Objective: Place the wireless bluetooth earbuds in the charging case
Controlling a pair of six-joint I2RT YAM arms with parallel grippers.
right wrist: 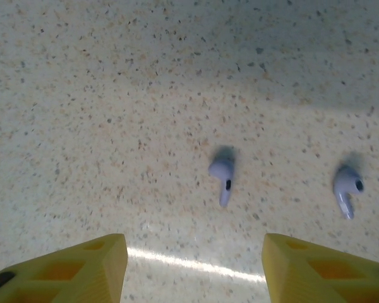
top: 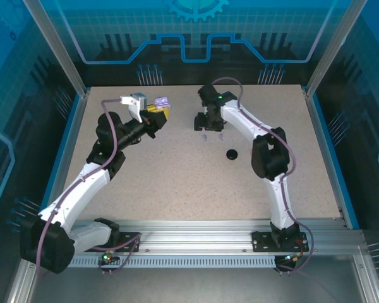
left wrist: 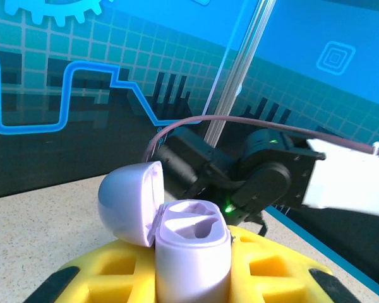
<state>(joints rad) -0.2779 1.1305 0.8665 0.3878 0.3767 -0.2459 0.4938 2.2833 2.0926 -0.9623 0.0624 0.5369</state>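
Observation:
My left gripper (top: 156, 115) is shut on the lavender charging case (left wrist: 192, 255) and holds it above the table's far left. The case stands upright between the yellow fingers (left wrist: 275, 268), its lid (left wrist: 127, 201) hinged open to the left, and both sockets are bare. The case (top: 162, 102) also shows from above. Two lavender earbuds (right wrist: 222, 178) (right wrist: 346, 189) lie apart on the speckled table. My right gripper (right wrist: 192, 265) hangs open just above the table, pointing down, with the nearer earbud a little beyond the gap between its yellow fingertips (right wrist: 82, 265). From above, the earbuds (top: 204, 137) (top: 220, 136) lie just in front of the right gripper (top: 210, 125).
A small black round case (top: 231, 154) sits on the table to the right of the earbuds, close to the right arm's elbow (top: 268, 154). Blue walls and aluminium posts (top: 57, 47) enclose the table. The right arm's wrist (left wrist: 265, 177) is close behind the held case.

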